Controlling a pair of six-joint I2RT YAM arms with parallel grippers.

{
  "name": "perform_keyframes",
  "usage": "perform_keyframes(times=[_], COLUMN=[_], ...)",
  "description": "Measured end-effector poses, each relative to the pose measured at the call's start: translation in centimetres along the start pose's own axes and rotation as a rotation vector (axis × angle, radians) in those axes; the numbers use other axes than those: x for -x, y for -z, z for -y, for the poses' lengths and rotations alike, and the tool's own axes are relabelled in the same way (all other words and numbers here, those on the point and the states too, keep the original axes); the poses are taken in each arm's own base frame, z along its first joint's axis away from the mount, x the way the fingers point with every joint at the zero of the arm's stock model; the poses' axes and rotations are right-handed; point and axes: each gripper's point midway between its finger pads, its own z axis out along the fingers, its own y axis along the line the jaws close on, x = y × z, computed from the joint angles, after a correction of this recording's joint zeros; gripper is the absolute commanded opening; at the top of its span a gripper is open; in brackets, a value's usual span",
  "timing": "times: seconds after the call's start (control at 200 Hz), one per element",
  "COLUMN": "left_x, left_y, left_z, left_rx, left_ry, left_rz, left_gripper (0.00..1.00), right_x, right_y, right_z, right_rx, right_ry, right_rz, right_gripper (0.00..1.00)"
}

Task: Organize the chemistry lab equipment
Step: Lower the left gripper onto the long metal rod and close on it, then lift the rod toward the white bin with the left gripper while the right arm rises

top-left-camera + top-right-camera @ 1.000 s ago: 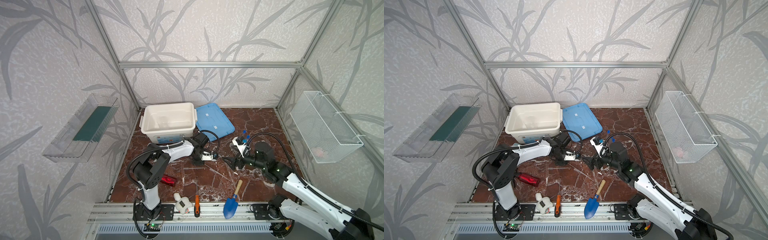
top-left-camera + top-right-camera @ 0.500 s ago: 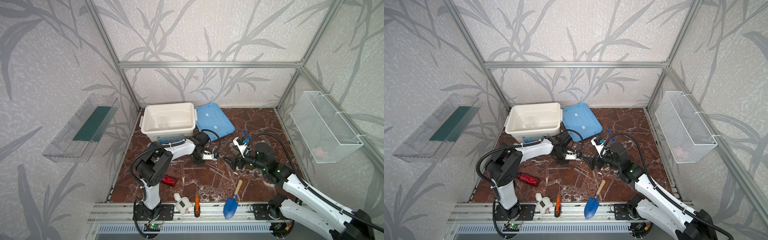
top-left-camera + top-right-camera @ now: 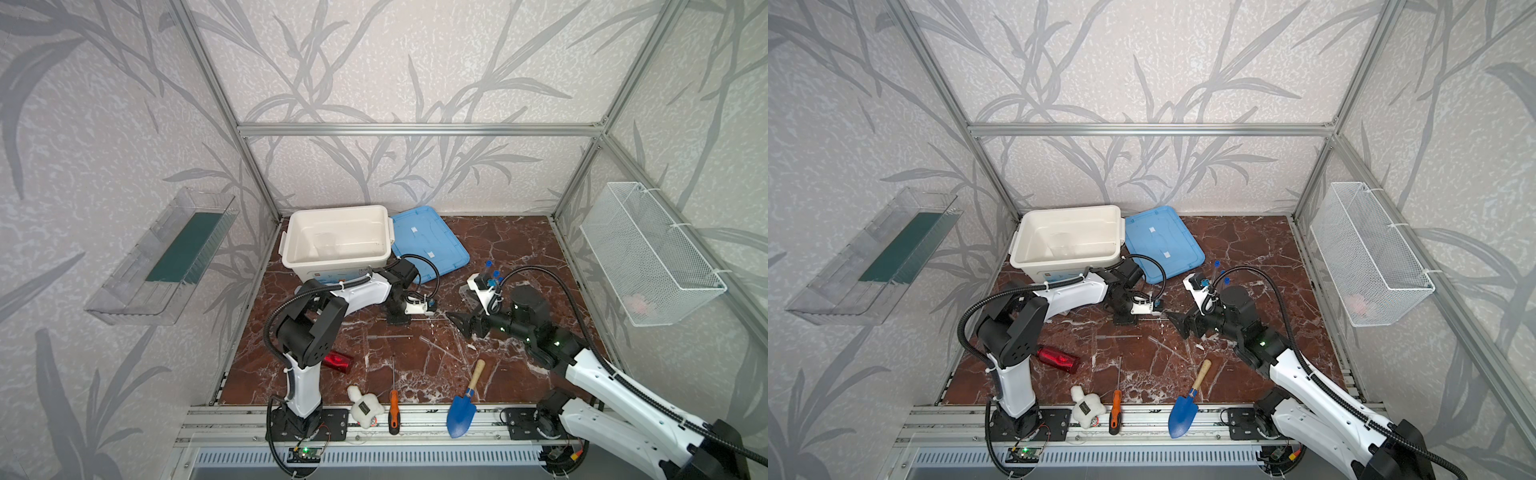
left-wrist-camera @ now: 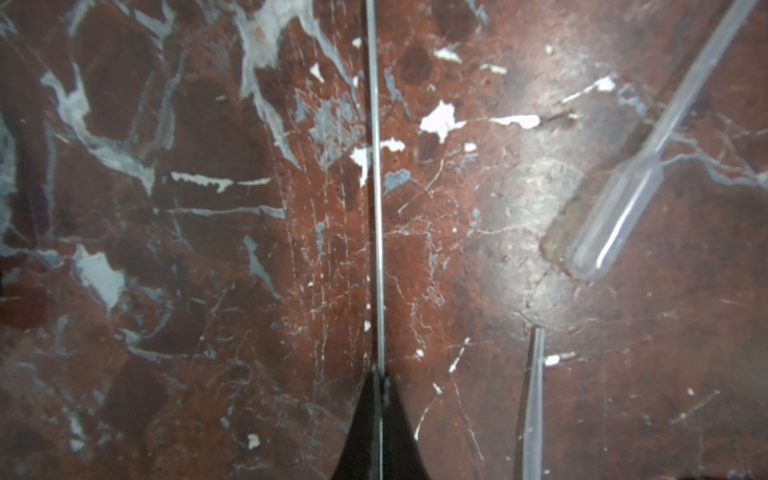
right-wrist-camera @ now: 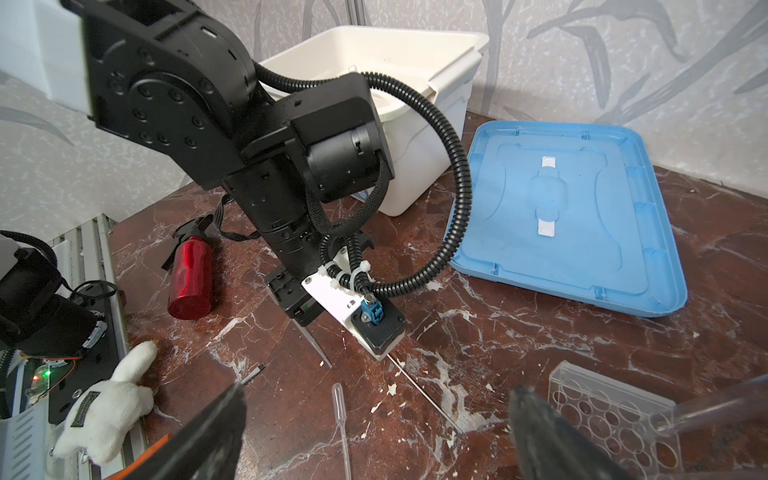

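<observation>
A thin clear rod (image 4: 374, 166) lies flat on the marble floor, and my left gripper (image 4: 380, 376) is shut on one end of it; in both top views that gripper (image 3: 397, 320) (image 3: 1126, 320) points straight down in the middle. The rod (image 5: 424, 392) runs toward my right gripper (image 5: 379, 388), which hovers open and empty just to the right (image 3: 459, 324). A clear grid rack (image 5: 611, 411) (image 3: 471, 293) stands behind the right wrist with blue-capped test tubes (image 3: 490, 270) in it. Two clear pipettes (image 4: 623, 178) (image 4: 534, 395) lie beside the rod.
The white bin (image 3: 336, 241) and its blue lid (image 3: 428, 245) sit at the back. A red bottle (image 3: 338, 361), plush toy (image 3: 365, 409), orange screwdriver (image 3: 393, 409) and blue trowel (image 3: 463, 409) lie along the front. A wire basket (image 3: 648, 257) hangs on the right wall.
My left gripper's jaws have closed onto the thin rod. The left arm's elbow has shifted slightly; the right arm has stayed in place, still open.
</observation>
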Motion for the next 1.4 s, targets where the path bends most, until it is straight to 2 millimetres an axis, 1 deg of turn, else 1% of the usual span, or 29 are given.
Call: perform_keyframes(times=[0.06, 0.14, 0.435, 0.5, 0.56, 0.6, 0.665, 0.76, 0.81, 0.9, 0.99, 1.059, 1.199, 1.314, 1.399], left_x=[0.0, 0.0, -0.3, -0.6, -0.8, -0.9, -0.8, -0.5, -0.3, -0.4, -1.2, -1.8, -2.8, -3.7, -4.7], left_y=[0.0, 0.0, 0.2, 0.8, 1.8, 2.7, 4.8, 8.5, 10.8, 14.3, 17.1, 18.8, 22.9, 26.0, 27.7], left_z=[0.0, 0.0, -0.1, 0.1, -0.1, -0.4, -1.1, -2.6, -3.4, -4.4, -5.1, -5.9, -8.9, -11.0, -12.4], left_rx=[0.0, 0.002, -0.001, -0.012, -0.014, -0.006, 0.022, 0.09, 0.136, 0.211, 0.281, 0.313, 0.397, 0.474, 0.509], left_ry=[0.001, 0.007, 0.014, 0.025, 0.04, 0.049, 0.062, 0.072, 0.077, 0.092, 0.113, 0.13, 0.152, 0.161, 0.172], left_rz=[-0.001, -0.003, -0.009, -0.009, -0.003, 0.006, 0.031, 0.08, 0.109, 0.153, 0.18, 0.194, 0.205, 0.216, 0.211], left_gripper=[0.08, 0.0, 0.0, 0.0, 0.0, 0.0, 0.0, 0.0, 0.0, 0.0, 0.0, 0.0, 0.0, 0.0, 0.0], right_x=[0.2, 0.4, 0.7, 0.7, 0.7, 0.8, 0.9, 1.2, 1.4, 2.5, 4.5, 6.8, 10.9, 13.5, 15.2], right_y=[0.0, 0.0, 0.0, 0.0, 0.0, 0.0, 0.0, -0.1, -0.2, -0.7, -1.4, -2.3, -4.3, -6.2, -7.7], right_z=[0.0, 0.0, 0.0, -0.1, -0.1, -0.1, -0.1, -0.2, -0.3, -0.4, -0.7, -1.1, -1.9, -2.0, -2.1], right_rx=[-0.001, 0.0, 0.001, 0.003, 0.004, 0.004, 0.005, 0.012, 0.016, 0.032, 0.057, 0.088, 0.145, 0.174, 0.196], right_ry=[0.001, 0.002, 0.001, -0.005, -0.011, -0.012, -0.013, -0.014, -0.013, -0.012, -0.008, -0.001, 0.017, 0.027, 0.031], right_rz=[0.008, 0.016, 0.028, 0.028, 0.029, 0.032, 0.037, 0.039, 0.039, 0.042, 0.05, 0.065, 0.098, 0.117, 0.125], right_gripper=[0.97, 0.96, 0.97, 0.96, 0.97, 0.96, 0.96, 0.97, 0.97, 0.96, 0.96, 0.96, 0.96, 0.95, 0.95])
